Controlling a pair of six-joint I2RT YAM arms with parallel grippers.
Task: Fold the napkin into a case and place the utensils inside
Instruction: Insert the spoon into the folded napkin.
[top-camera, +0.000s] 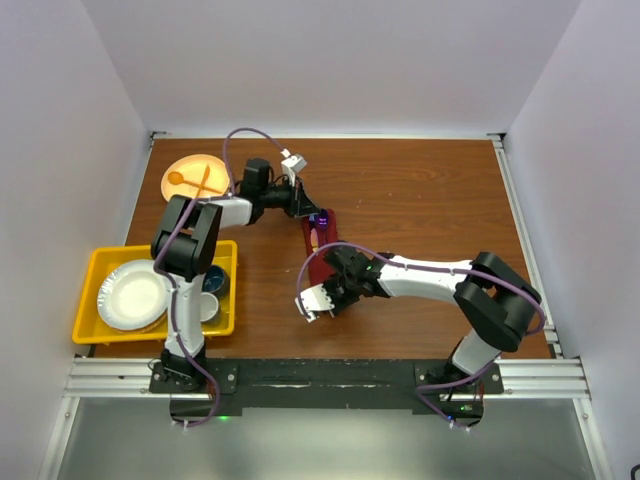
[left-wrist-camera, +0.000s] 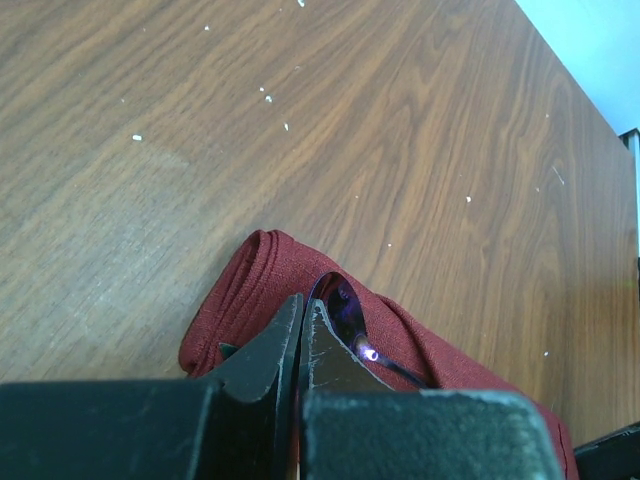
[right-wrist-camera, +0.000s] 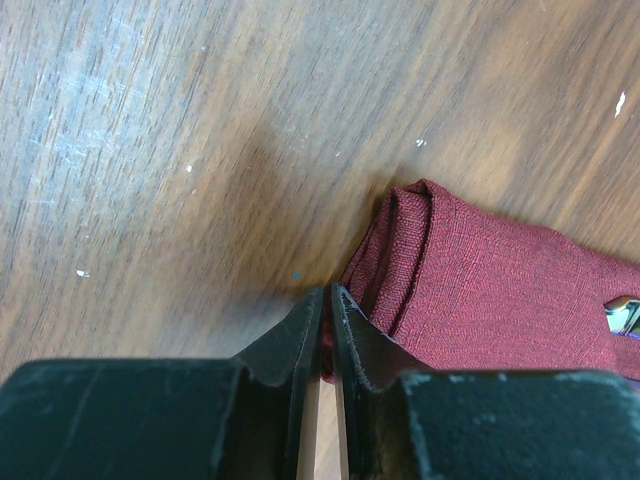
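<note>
The maroon napkin (top-camera: 314, 242) lies folded into a narrow case (left-wrist-camera: 250, 290) in the middle of the table. A purple iridescent utensil (left-wrist-camera: 345, 305), a spoon bowl, rests on the case's far end with its handle running into the cloth. My left gripper (left-wrist-camera: 302, 300) is shut above that end, with the spoon (top-camera: 322, 217) bowl's rim between its fingertips. My right gripper (right-wrist-camera: 327, 290) is at the case's near end (right-wrist-camera: 470, 280), shut on a pinch of napkin edge. Another utensil tip (right-wrist-camera: 622, 315) peeks out of the cloth.
A yellow bin (top-camera: 90, 262) at the left holds a white plate (top-camera: 130, 297) and cups (top-camera: 210, 292). An orange plate (top-camera: 215, 165) with an orange spoon and fork sits at the back left. Walls enclose the table on three sides.
</note>
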